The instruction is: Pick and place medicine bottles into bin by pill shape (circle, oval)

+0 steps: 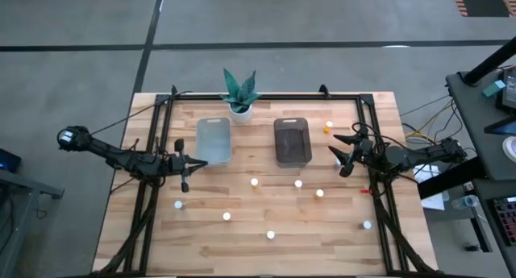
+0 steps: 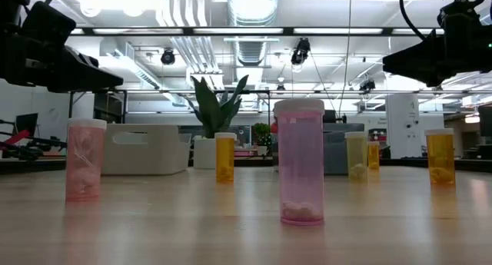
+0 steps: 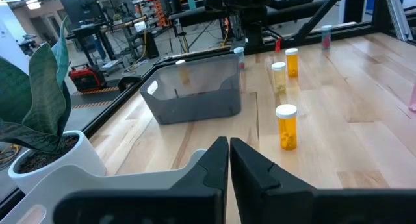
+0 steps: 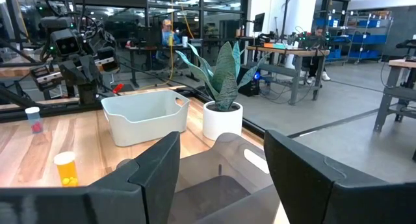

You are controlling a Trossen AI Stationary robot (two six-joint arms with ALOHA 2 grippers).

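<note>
Left gripper [image 1: 185,184]: hangs over the left part of the surface, just off the clear bin's near corner; jaws pressed together, holding nothing.
Right gripper [image 1: 345,154]: hangs at the right side of the surface, just beside the dark bin; jaws part open and empty.
Clear bin [image 1: 214,140]: at the back of the surface, left of centre, beside the potted plant [image 1: 240,93].
Dark bin [image 1: 292,141]: at the back, right of centre, apart from the clear bin.
Bin contents: both look empty.
Medicine bottles: all upright on the wooden surface [image 1: 242,238], outside both bins, scattered mostly across its middle and front.
Bottles on the left: one near the left edge [image 1: 178,204], another further in [image 1: 226,216].
Bottles in the middle: one front centre [image 1: 270,234], two just ahead of the dark bin [image 1: 255,181] [image 1: 297,183].
Bottles on the right: one right of those [image 1: 319,193], one at the front right [image 1: 367,225], an orange one near the back right [image 1: 328,126].
</note>
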